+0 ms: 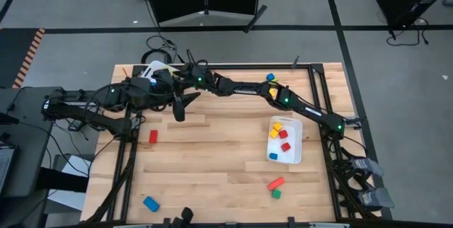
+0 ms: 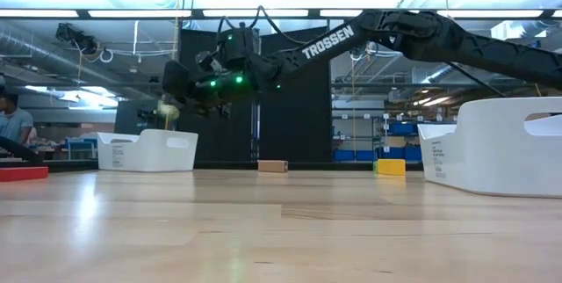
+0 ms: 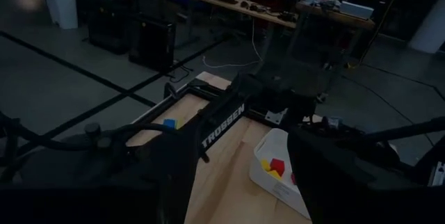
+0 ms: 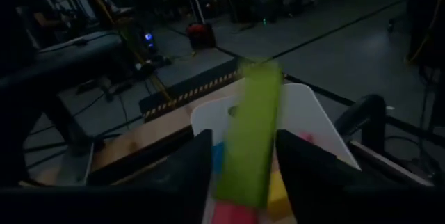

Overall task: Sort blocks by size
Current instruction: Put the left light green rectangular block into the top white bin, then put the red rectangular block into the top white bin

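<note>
My right gripper [image 4: 241,139] reaches across to the table's far left corner and is letting go of a long green bar [image 4: 250,126], above a white bin [image 4: 316,123] holding pink, blue and yellow blocks. In the high view this gripper [image 1: 170,76] is at that bin [image 1: 152,69]. My left gripper [image 1: 179,107] is open and empty, just near of the right arm. Loose blocks lie flat on the table: a red one [image 1: 153,137], a blue one [image 1: 150,203], a red bar [image 1: 275,183] and a green cube [image 1: 276,194]. My right gripper is opening its two fingers [image 4: 188,168] off the green bar's long sides near its back end [image 4: 238,179]. The bar lies along the fingers and sticks out well past their tips. It is in the air, above the white bin.
A second white bin [image 1: 285,141] with red and yellow blocks stands at the right. Blue and yellow blocks [image 1: 272,81] lie at the far edge. A black frame rail [image 1: 315,93] borders the table. In the low view a person [image 2: 10,120] sits in the room behind.
</note>
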